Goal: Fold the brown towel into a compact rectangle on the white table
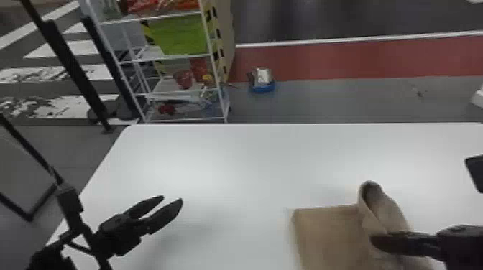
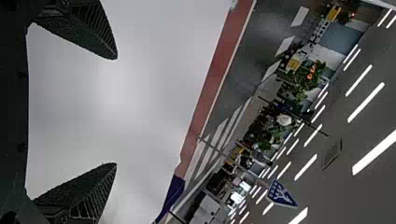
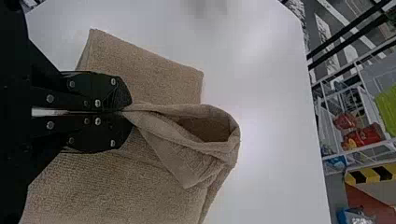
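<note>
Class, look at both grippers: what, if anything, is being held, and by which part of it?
The right gripper holds the brown towel, pinching an edge of its raised, looped fold. The left gripper is open and holds nothing.

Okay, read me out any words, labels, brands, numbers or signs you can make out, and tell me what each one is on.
No words, brands or numbers can be read.
Blue sign: white marks, too small to read.
Red packets on the white rack: any print is too blurred to read.
Brown towel and white table: no lettering visible.
</note>
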Robot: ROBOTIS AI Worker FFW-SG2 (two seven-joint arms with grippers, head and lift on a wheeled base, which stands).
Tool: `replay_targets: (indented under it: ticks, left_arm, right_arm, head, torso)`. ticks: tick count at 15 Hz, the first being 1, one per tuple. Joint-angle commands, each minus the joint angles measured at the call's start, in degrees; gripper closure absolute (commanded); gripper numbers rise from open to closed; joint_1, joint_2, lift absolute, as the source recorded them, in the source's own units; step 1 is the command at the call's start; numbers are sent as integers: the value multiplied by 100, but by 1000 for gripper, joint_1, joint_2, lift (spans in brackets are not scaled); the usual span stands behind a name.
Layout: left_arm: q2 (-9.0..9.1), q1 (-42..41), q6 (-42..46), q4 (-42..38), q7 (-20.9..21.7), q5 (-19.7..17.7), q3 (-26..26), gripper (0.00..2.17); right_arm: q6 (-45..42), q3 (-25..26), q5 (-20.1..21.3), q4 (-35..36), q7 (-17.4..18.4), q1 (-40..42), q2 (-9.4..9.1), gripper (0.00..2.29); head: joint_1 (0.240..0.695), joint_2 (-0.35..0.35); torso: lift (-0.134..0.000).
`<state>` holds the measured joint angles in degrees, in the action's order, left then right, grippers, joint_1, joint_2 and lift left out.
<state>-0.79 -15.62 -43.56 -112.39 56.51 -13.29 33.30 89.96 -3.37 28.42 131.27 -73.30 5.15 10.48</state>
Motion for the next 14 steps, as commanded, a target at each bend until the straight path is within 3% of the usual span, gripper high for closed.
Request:
replay_targets:
  ticks: [1, 3, 4, 7, 9, 10, 12, 13, 14]
  left_arm:
    - [0, -3, 0, 6, 9, 2, 1, 63]
    - [-9, -3, 0, 6, 9, 2, 1, 63]
    - [-9, -3, 0, 6, 9, 2, 1, 63]
    - [-17, -3, 0, 6, 9, 2, -7, 63]
    - [-17, -3, 0, 15, 9, 2, -7, 63]
    - [-26, 6, 0, 33, 9, 10, -16, 63]
    - [-26, 24, 0, 41, 1, 10, -25, 63]
    - [-26, 32, 0, 41, 1, 10, -34, 63]
    - [-17, 32, 0, 41, 1, 10, -43, 63]
  right_arm:
    - [12, -401, 111, -154, 0, -101, -63, 1109]
    - [12, -691, 190, -198, -35, -128, -55, 971]
    - [12, -779, 190, -198, -79, -110, -55, 707]
    - [12, -972, 261, -198, -167, -101, -28, 539]
    - [12, -981, 252, -163, -307, -57, -2, 117]
    - [12, -902, 190, -75, -483, -31, 7, 63]
    - [12, -507, -363, 303, -502, 74, 7, 39]
    - [12, -384, -583, 408, -502, 74, 7, 76]
    - [12, -278, -697, 443, -502, 118, 16, 262]
  head:
    - [695, 214]
    - [695, 252]
    - [695, 264]
    - [695, 299]
    - [695, 315]
    - [695, 318]
    - [695, 327]
    - [695, 328]
    - [695, 327]
  torso:
    - [-124]
    - [-124]
    - [-124]
    - [-124]
    - [-124]
    - [-124]
    - [-124]
    - [-124]
    - [-124]
